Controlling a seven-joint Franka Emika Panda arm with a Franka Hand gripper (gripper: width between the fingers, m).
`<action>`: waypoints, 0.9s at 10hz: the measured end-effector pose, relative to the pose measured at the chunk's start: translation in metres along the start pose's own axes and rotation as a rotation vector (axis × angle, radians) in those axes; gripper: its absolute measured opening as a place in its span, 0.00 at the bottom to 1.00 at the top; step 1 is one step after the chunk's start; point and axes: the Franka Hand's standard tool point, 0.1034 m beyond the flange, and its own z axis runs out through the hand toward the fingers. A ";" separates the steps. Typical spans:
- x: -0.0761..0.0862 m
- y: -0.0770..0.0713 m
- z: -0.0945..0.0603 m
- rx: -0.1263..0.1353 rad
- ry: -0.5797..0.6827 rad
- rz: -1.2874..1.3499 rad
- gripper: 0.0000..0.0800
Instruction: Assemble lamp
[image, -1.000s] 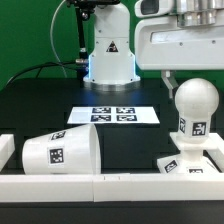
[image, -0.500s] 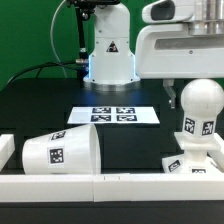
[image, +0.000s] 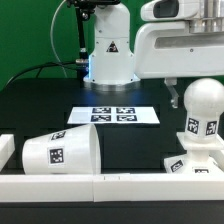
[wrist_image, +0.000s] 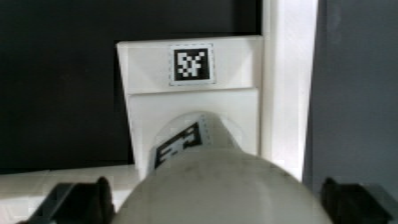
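At the lower right of the exterior view, the bulb (image: 201, 115) stands upright on the base (image: 190, 163), its round head uppermost and its neck, bearing 2 black-and-white tags, running down into the base. The base sits against the white rail (image: 110, 184) that crosses the lower part of the frame. Above the bulb, in the upper right of the frame, hangs the arm's white wrist block; the gripper (image: 176, 96) reaches down from it just beside the bulb's head on the exterior view's left, and only 1 finger shows there. In the wrist view the bulb (wrist_image: 205, 170) fills the lower middle of the frame, with the 2 dark fingers (wrist_image: 75, 201) standing on either side of it in the lower corners, spread apart; whether they touch the bulb cannot be told. Beyond the bulb in that view the base (wrist_image: 196, 95) stretches away, flat and white, with 1 tag near its far end. At the lower left of the exterior view the shade (image: 60, 151) lies on its side on the black table (image: 40, 100), 1 tag facing the camera. The marker board (image: 113, 116) lies flat in the middle of the frame, in front of the arm's pedestal (image: 108, 52).
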 end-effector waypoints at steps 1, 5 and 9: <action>0.000 0.000 0.000 0.001 0.000 0.014 0.71; 0.002 -0.003 0.001 0.011 0.042 0.288 0.71; 0.003 -0.004 0.002 0.100 0.012 0.849 0.72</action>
